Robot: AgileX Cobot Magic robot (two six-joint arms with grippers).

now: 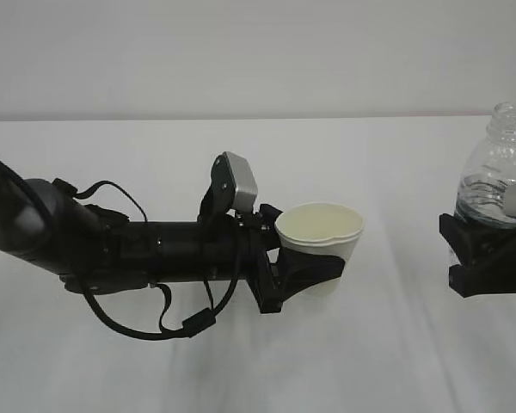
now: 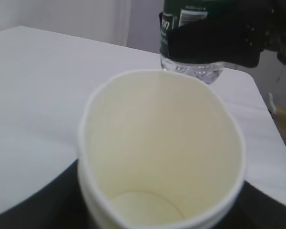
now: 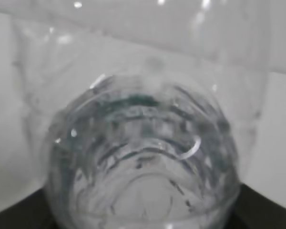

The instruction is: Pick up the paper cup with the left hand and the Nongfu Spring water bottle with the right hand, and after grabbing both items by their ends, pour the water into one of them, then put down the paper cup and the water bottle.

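Both vessels gripped, upright.
Left hand [image 1: 314, 268] clamps cup [image 1: 320, 234], mouth up; right hand [image 1: 482, 254] clamps bottle [image 1: 497, 168], neck up.

Sitting mid-frame in the exterior view, the paper cup [image 1: 320, 237], between fingers [image 1: 314, 268] reaching in from the left; standing at the right edge, the Nongfu Spring water bottle [image 1: 497, 172], well apart, above the counter [image 1: 155, 361].

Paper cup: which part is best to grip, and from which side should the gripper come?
Grip the paper cup around its side wall under the rolled rim, coming level from the left, as the left gripper does. Probably safest: the mouth stays upward, and the thin rim already looks squeezed oval.
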